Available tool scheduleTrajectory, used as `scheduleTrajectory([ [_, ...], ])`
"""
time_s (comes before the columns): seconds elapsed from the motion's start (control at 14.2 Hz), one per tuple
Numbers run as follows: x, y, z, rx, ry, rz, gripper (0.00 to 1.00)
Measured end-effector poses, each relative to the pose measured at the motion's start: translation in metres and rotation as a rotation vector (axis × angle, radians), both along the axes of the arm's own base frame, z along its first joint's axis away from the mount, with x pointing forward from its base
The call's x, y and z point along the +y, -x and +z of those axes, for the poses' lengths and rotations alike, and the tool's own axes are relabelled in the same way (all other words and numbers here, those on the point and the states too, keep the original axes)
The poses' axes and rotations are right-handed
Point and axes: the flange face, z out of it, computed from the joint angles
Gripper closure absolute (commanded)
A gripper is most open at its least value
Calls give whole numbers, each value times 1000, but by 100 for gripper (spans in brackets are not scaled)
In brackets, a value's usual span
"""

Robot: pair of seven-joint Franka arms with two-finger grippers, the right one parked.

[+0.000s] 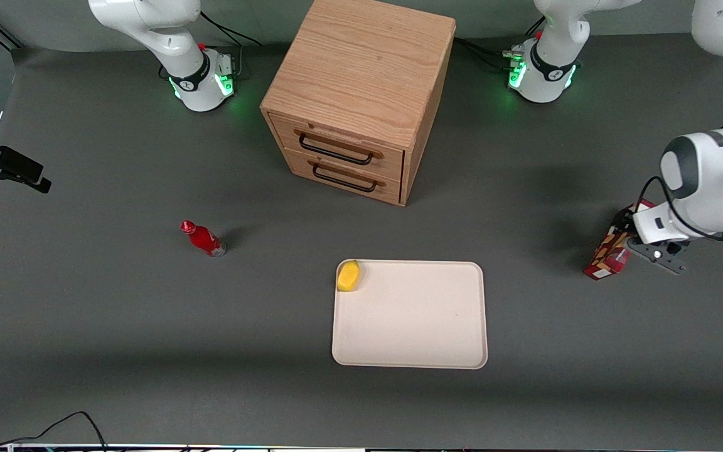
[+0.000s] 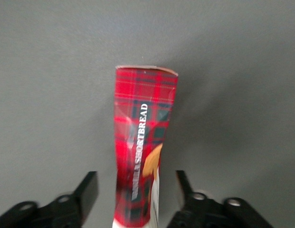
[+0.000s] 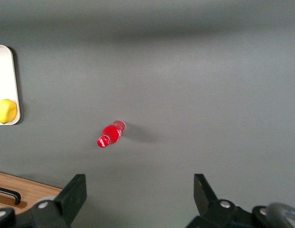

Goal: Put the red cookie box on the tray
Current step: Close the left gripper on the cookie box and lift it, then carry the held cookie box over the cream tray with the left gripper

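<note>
The red cookie box (image 1: pixel 604 256) rests on the grey table toward the working arm's end, well apart from the tray. Its tartan face with white lettering (image 2: pixel 143 142) runs between my fingers in the left wrist view. My left gripper (image 1: pixel 625 235) hangs over the box's end farther from the front camera. The gripper (image 2: pixel 136 186) is open, and each finger (image 2: pixel 89 186) stands off the box with grey table showing in the gap. The cream-white tray (image 1: pixel 409 326) lies flat near the middle of the table, nearer the front camera than the cabinet.
A yellow lemon (image 1: pixel 348 275) sits in the tray's corner nearest the cabinet. A wooden two-drawer cabinet (image 1: pixel 361 81) stands mid-table, farther from the front camera. A small red bottle (image 1: pixel 203 239) lies toward the parked arm's end.
</note>
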Motion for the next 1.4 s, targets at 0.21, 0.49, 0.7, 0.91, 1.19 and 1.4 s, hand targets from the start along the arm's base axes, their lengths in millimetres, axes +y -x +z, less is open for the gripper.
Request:
scheduleTrajectory([
  [0.21, 2, 2, -12, -3, 17, 23, 100],
  [0.49, 2, -1, -3, -5, 27, 35, 100],
  [0.7, 0, -21, 60, 49, 74, 93, 100],
  [0.91, -33, -41, 207, 75, 84, 236, 100],
  [1.19, -157, -32, 341, 42, 65, 445, 100],
  [1.4, -270, -42, 307, 17, 81, 565, 100],
])
